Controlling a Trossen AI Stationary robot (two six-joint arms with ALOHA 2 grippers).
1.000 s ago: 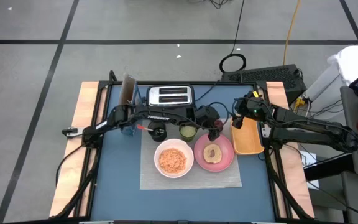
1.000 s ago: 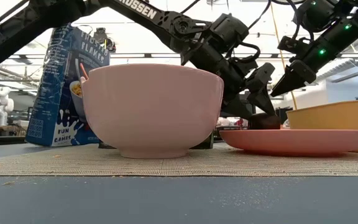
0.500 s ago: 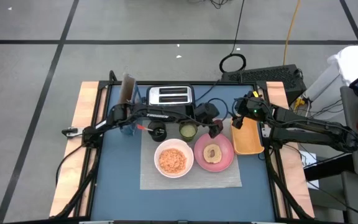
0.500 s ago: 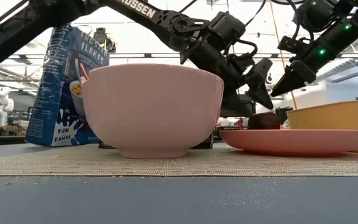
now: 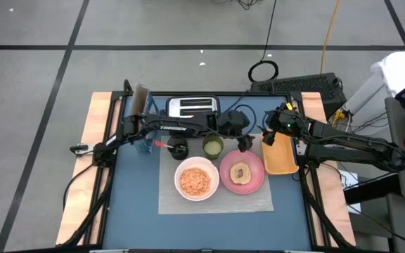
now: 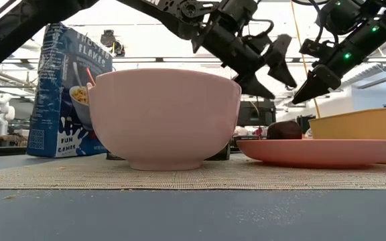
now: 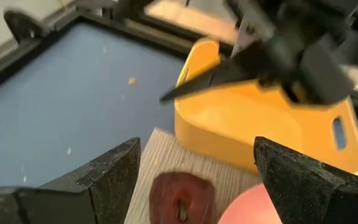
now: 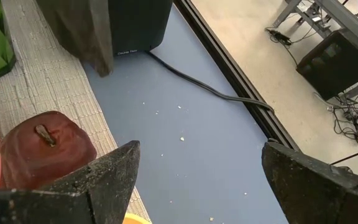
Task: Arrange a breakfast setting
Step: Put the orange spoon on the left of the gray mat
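Toaster (image 5: 193,107) stands behind mat (image 5: 259,200) (orange tray (image 5: 281,157) beside).

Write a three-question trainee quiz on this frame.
1. True or false: the left gripper is gripping the dark red fruit.
2. What is in the bowl? A) toast B) orange cereal C) nothing
3. Which container does the right gripper hang over?

Key:
1. False: its jaws are open and above the fruit.
2. B.
3. The orange tray.
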